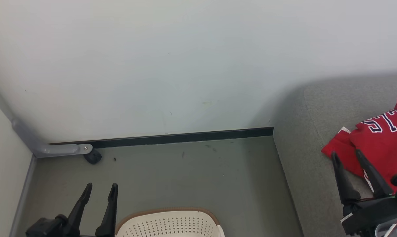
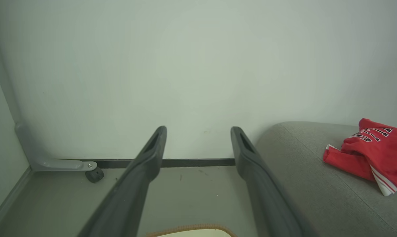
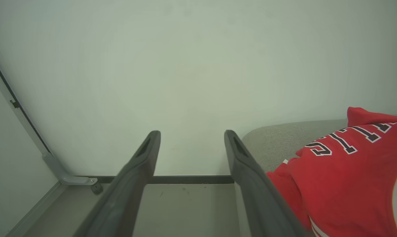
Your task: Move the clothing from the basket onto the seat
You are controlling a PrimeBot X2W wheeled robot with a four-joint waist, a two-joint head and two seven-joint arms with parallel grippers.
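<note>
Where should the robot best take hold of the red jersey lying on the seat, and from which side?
Pinch the protruding fold at the jersey's end nearest the seat's edge, coming from above with the open right tool. The cloth lies slack and flat, so a raised fold probably pinches easiest.

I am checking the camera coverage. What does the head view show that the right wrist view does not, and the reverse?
Head view adds: the basket and the left gripper, open. Right wrist view adds: a thin black strip running up the wall corner. Both share: the red jersey lying on the grey seat, the right gripper, open, and the small black wheel.
</note>
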